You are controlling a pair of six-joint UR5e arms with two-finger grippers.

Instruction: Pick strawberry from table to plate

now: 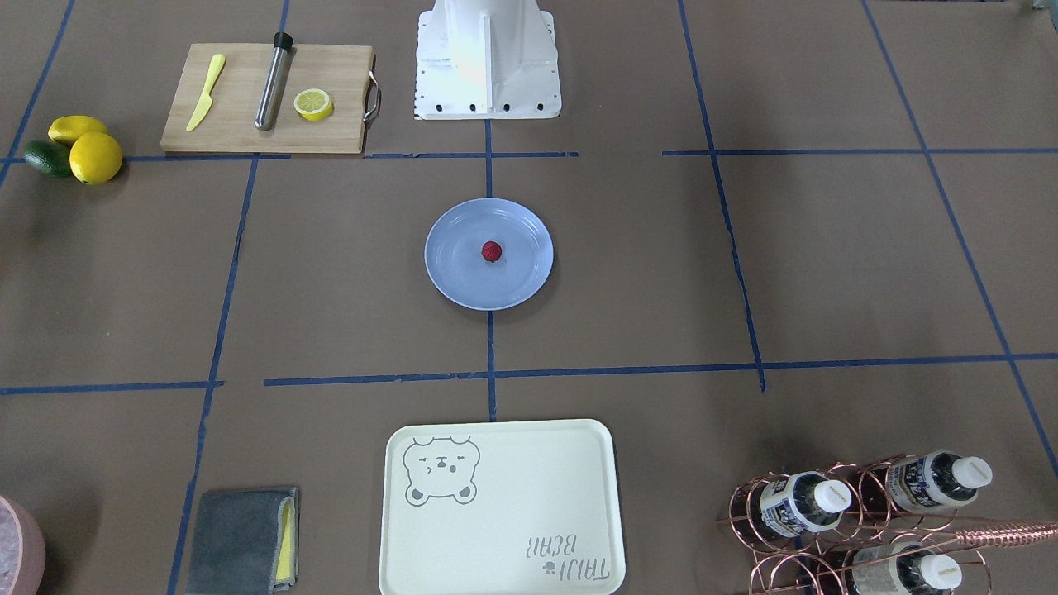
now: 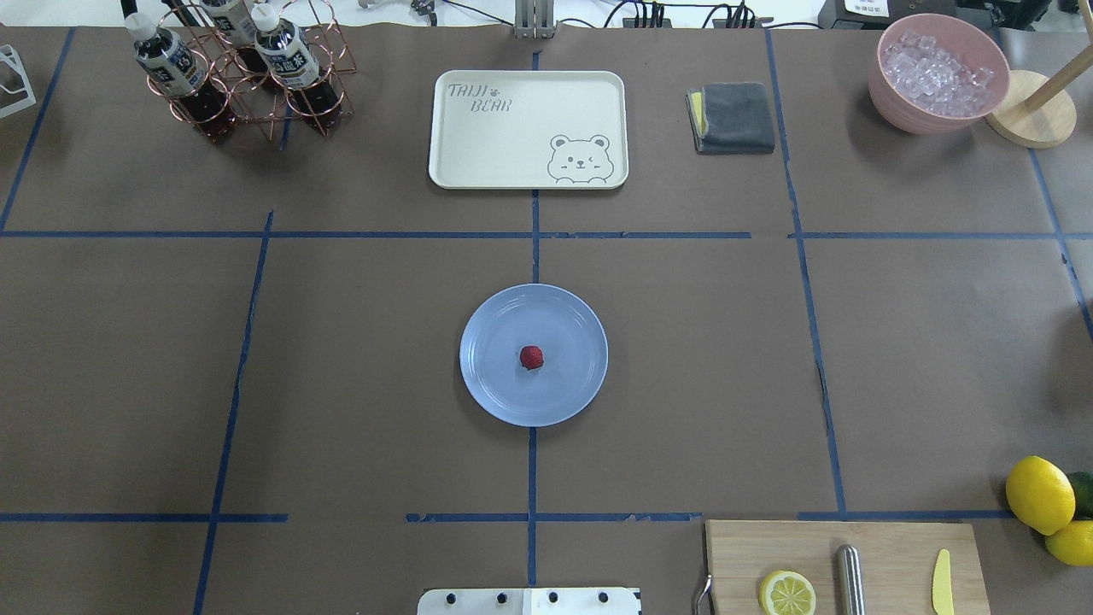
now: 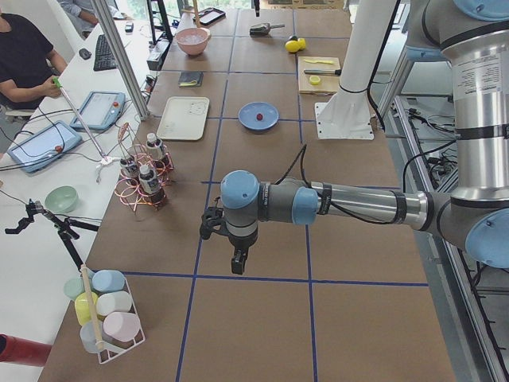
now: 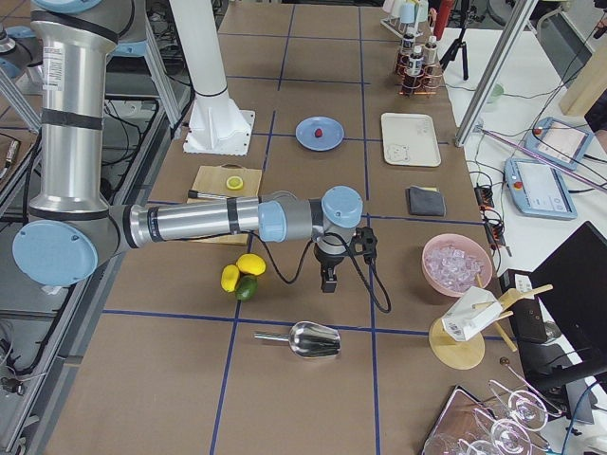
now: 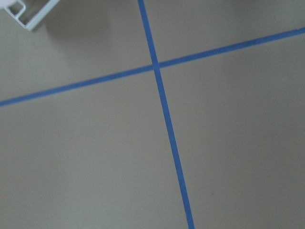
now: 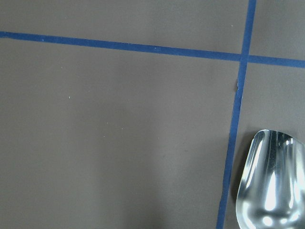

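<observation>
The strawberry (image 1: 492, 250) (image 2: 531, 357), small and dark red, lies near the middle of the pale blue plate (image 1: 446, 281) (image 2: 491, 393), which rests on the brown table (image 1: 744, 248) at the centre of the tape grid. Neither gripper appears in the overhead or front views. In the exterior left view my left gripper (image 3: 238, 263) points down over bare table, far from the plate (image 3: 248, 114). In the exterior right view my right gripper (image 4: 328, 282) hangs over the table beside the lemons, also far from the plate (image 4: 305, 135). I cannot tell whether either gripper is open or shut.
A wooden cutting board (image 2: 888, 547) with a lemon half (image 2: 787, 593), a metal rod and a yellow knife sits near the base. Lemons and an avocado (image 4: 243, 277), a metal scoop (image 4: 308, 338), the bear tray (image 2: 478, 154), a bottle rack (image 2: 239, 68), a cloth (image 2: 734, 117) and an ice bowl (image 2: 888, 94) ring the table.
</observation>
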